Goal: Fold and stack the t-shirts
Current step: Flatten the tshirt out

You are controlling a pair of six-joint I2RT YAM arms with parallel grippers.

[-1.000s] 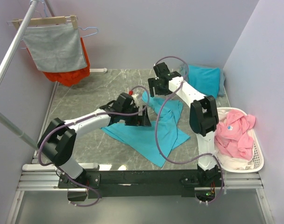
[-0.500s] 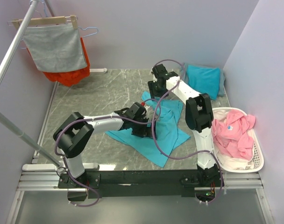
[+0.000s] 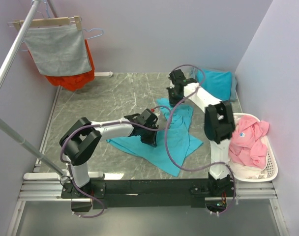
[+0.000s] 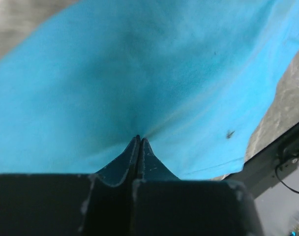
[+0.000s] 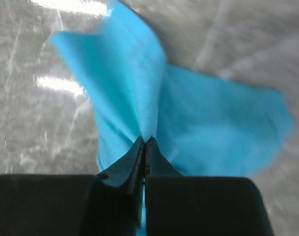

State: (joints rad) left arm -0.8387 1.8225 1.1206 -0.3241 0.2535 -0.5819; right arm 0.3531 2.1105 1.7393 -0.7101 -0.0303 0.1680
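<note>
A turquoise t-shirt (image 3: 175, 143) lies crumpled and partly spread in the middle of the marble table (image 3: 105, 98). My left gripper (image 3: 152, 136) presses down on its left half, shut on a pinch of the fabric (image 4: 139, 73) that puckers at the tips (image 4: 138, 138). My right gripper (image 3: 173, 100) is at the shirt's far edge, shut on a raised fold of cloth (image 5: 134, 83) that rises from its tips (image 5: 145, 139). A second turquoise t-shirt (image 3: 217, 82) lies folded at the back right corner.
A white basket (image 3: 272, 169) of pink clothes (image 3: 248, 142) stands at the right edge. A grey cloth (image 3: 58, 49) and an orange-red garment (image 3: 73, 79) hang on a hanger at the back left. A metal pole (image 3: 12, 54) slants along the left.
Both grippers have closed on the shirt. The left gripper came toward the near side and dropped onto the cloth. The right gripper shifted right, pulling the far edge with it.
</note>
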